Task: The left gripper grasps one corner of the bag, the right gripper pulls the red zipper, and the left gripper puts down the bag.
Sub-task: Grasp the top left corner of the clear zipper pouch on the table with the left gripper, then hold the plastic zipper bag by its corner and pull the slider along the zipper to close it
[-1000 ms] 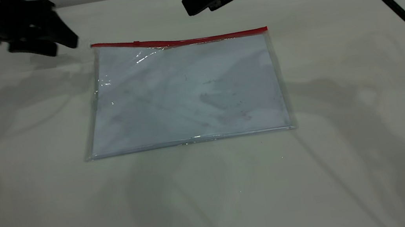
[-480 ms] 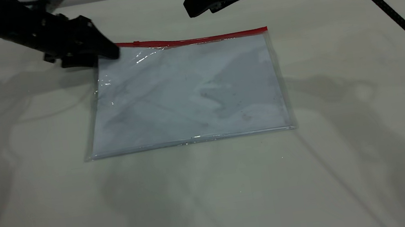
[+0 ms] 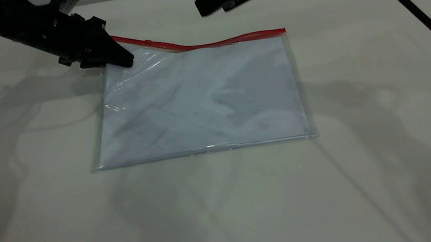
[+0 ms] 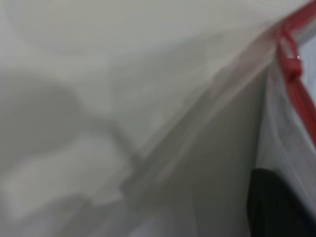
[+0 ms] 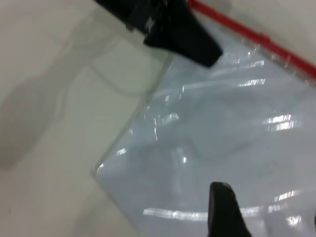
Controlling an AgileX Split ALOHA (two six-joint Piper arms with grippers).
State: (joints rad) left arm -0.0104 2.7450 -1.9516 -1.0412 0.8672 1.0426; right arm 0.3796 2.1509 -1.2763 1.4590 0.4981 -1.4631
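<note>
Bag [image 3: 200, 100]: clear sleeve with white paper inside, lying flat on the desk [image 3: 372, 158] near its middle, long axis running left to right across the exterior view. Only the far-left part is raised.

Zipper [image 3: 204, 43]: red strip along the far long edge, parallel to the bag's long axis. Level at its right end, it climbs toward the left. Slider tab [image 3: 148, 42] sits near the left end, just beside the held corner.

Corner [image 3: 120, 45]: far-left, lifted off the desk, tipped by the zipper's left end.

Left end effector [image 3: 116, 59]: reaches in from the far left and is clamped on that corner, judging by the lifted edge; its fingertips sit on the plastic.

Right end effector [image 3: 210, 7]: hovers above the far edge, clear of the bag, pointing left and down; it is partly open. Its wrist view looks down on the bag and the left end effector.

Governing relation: the tab lies to the right end effector's left and below it, close to the left end effector. The pull would probably run rightward along the zipper, toward the flat far-right end.
</note>
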